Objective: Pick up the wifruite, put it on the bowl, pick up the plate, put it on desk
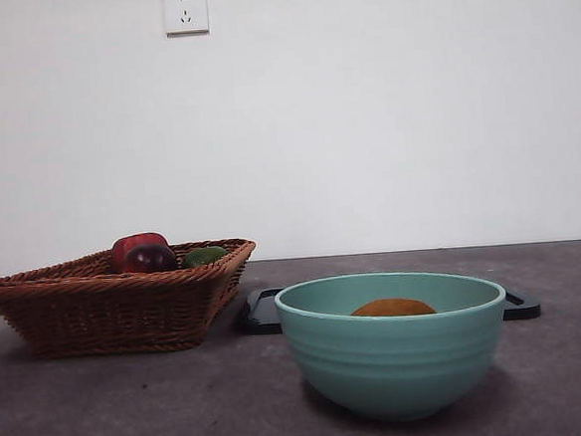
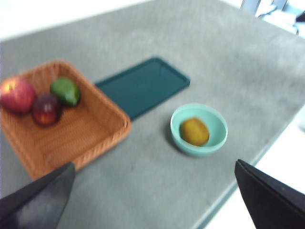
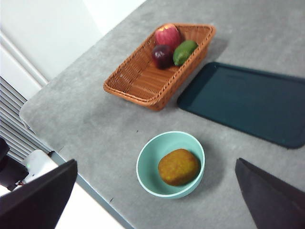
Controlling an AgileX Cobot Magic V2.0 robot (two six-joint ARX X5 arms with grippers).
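One fruit (image 3: 178,167) sits inside the bowl (image 3: 147,176), slightly oval, its long axis lying flat across the bowl's floor. Both pincers hang high above the table (image 3: 95,119), jaws spread wide and empty; left pincer (image 2: 152,191) and right pincer (image 3: 157,200) are well clear of the bowl. Tray (image 3: 248,102) lies behind it, beside the basket (image 3: 143,78).

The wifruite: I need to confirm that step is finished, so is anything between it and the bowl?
Nothing is: the wifruite already lies inside the bowl. Both claws are open, high above the desk, holding nothing.
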